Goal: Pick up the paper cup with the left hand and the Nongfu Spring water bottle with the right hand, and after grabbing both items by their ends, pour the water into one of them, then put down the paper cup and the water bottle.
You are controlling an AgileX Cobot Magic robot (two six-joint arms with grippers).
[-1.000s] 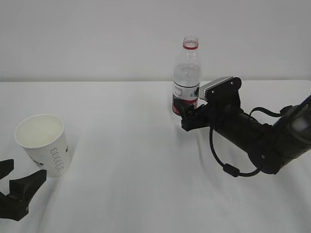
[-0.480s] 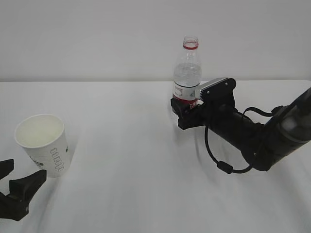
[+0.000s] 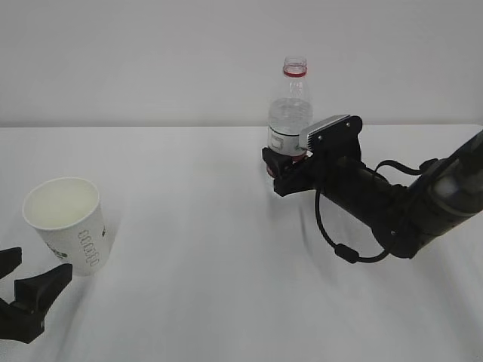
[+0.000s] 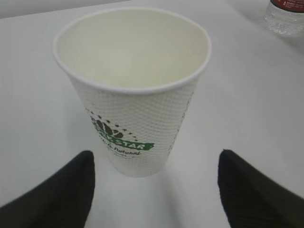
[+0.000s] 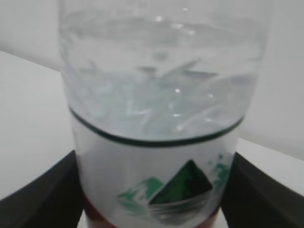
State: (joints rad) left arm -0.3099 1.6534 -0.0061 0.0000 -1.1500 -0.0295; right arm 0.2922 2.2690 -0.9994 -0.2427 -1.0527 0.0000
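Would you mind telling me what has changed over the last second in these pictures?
The right gripper has advanced left and farther from the camera, its open fingers now flanking the Nongfu Spring water bottle; no closed grip shows. The bottle, the paper cup and the open left gripper stayed put.

bare lab-style test setup: white-draped table [image 3: 196, 249] against a plain white wall [image 3: 151, 60]
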